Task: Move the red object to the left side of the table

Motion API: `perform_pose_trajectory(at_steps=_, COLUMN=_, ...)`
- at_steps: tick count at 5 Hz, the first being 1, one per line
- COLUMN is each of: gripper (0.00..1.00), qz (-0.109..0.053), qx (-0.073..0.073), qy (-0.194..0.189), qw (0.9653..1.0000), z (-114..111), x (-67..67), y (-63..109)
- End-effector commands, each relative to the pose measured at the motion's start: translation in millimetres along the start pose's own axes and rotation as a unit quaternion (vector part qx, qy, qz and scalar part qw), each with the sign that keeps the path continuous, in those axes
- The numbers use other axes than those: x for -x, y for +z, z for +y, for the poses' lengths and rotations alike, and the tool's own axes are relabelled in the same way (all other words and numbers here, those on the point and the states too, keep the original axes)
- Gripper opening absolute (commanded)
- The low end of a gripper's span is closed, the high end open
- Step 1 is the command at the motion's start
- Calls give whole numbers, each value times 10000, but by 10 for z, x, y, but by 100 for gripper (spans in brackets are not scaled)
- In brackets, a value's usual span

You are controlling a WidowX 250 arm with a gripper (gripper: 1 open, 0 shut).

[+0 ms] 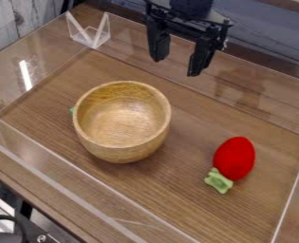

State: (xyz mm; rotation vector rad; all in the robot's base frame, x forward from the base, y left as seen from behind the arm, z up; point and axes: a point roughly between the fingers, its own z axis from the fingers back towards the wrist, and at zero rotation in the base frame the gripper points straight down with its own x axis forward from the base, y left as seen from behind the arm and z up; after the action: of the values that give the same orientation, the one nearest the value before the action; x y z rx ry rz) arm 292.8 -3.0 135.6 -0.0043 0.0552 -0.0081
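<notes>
While the gripper (181, 53) is positioned between 12 and 1 o'clock, taking the centre of the camera view as the hub, its black fingers point toward the lower part of the view and stand spread apart. The end effector is in the released condition, with nothing gripped between the fingers. One finger lies on the 9 o'clock side of the assembly; the other lies on the 3 o'clock side and appears lower in the view. Above the fingers, the dark gripper body extends toward 12 o'clock and is cut off by the upper edge of the view, so the remainder of the arm cannot be seen. At 7 o'clock from the gripper, the round wooden bowl (120, 118) rests upright on the table (139, 195), its open side facing up. Between 5 and 6 o'clock from the gripper, and well apart from it, the red toy strawberry (236, 158) lies on its side on the wood-grain surface, near the bowl but not touching it. Its light green leafy cap (217, 181) faces 7 o'clock. Relative to the centre of the view, the strawberry is at 4 o'clock, on the right part of the table as pictured.
</notes>
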Motion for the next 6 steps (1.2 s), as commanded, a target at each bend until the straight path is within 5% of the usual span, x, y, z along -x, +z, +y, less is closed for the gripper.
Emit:
perform_pose_trajectory(at_steps=1, gripper=100, qz=173, qx=45, qy=124, qw=9998, z=-26, x=91, y=-120)
perform_pose_trajectory(at_steps=4, gripper=100, qz=17, qx=135, qy=-697, qw=9975, z=-962, x=248, y=-141)
perform_pose_trajectory(at_steps=6, gripper=100, qz=-157, qx=160, qy=-728, qw=9971, z=-1169, x=374, y=-416)
